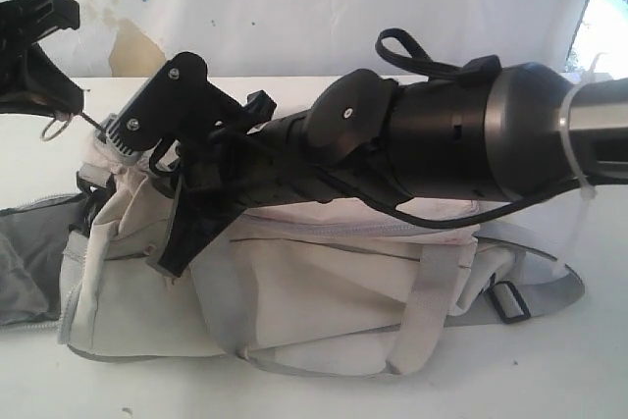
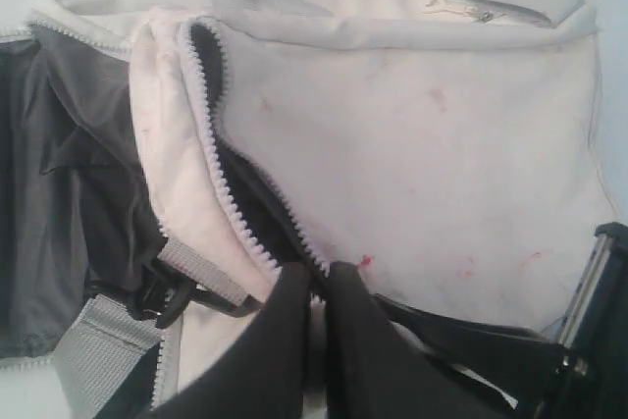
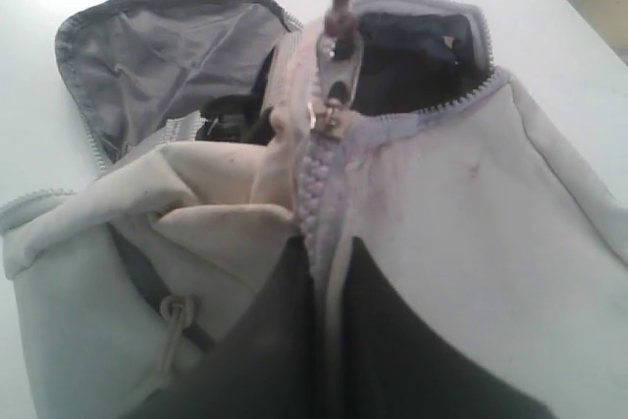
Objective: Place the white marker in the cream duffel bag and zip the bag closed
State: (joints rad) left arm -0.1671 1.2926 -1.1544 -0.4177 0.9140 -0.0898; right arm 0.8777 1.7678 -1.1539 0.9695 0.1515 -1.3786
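The cream duffel bag [image 1: 324, 282] [image 2: 422, 144] [image 3: 491, 223] lies on its side on the table. Its top zipper is closed along part of its length and open toward the left end, showing dark lining. The zipper slider [image 3: 334, 105] sits where the teeth meet, and a thin dark cord runs off its pull. My left gripper [image 1: 71, 95] [image 2: 316, 277] is shut, holding the cord. My right gripper [image 1: 169, 252] [image 3: 324, 247] is shut, pinching the closed zipper seam. The white marker is not in view.
The bag's left end flap [image 1: 25, 262] [image 3: 167, 56] hangs open with grey lining showing. A grey strap with a black buckle [image 1: 508, 301] trails off to the right. My right arm [image 1: 442, 134] stretches across above the bag. The white table [image 1: 549, 370] meets a stained wall [image 1: 137, 46] at the back.
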